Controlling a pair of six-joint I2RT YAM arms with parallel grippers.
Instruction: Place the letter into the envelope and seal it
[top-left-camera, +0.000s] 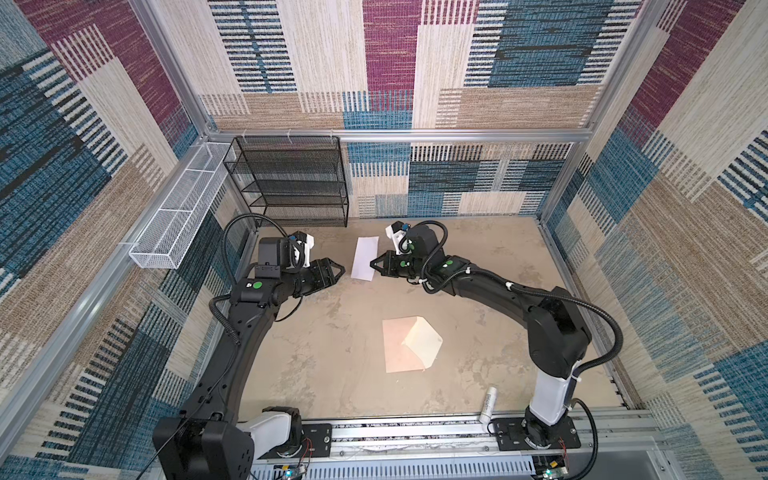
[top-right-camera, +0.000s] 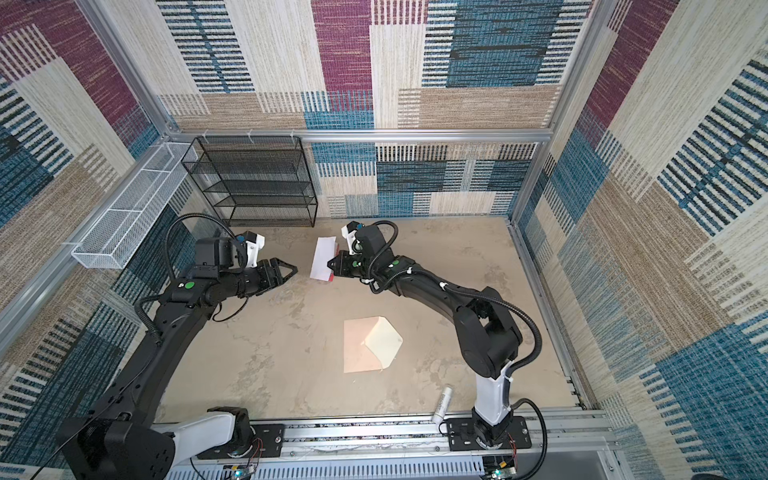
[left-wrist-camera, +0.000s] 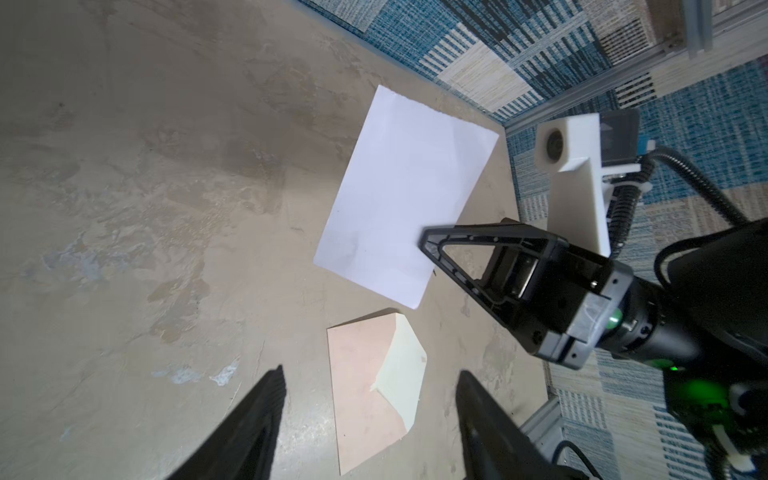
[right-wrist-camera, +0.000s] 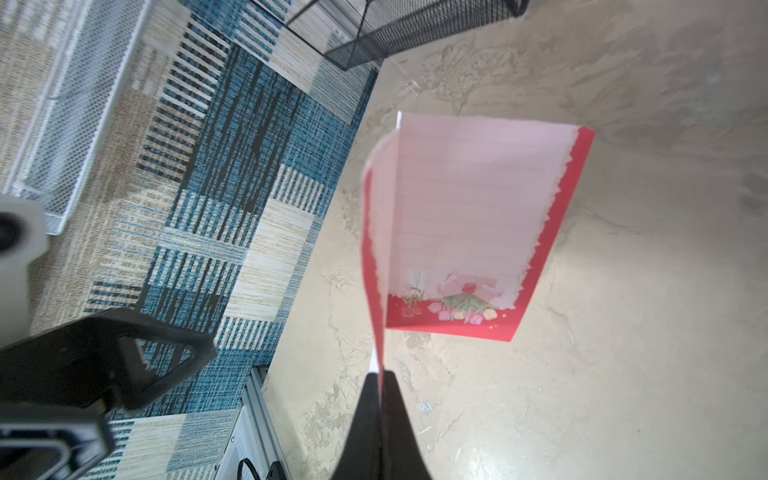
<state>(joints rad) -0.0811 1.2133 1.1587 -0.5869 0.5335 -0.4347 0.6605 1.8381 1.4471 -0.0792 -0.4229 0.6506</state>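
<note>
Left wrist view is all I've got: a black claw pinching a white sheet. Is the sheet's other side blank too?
Observer: No. In the right wrist view the letter shows a pale pink face with a red border and flowers at one end.
Operator: Is anything on the table that I'm missing?
Observer: A small white tube lies by the right arm's base in a top view.
Operator: Any shelves or such?
Observer: A black mesh rack stands at the back, on the left arm's side.
</note>
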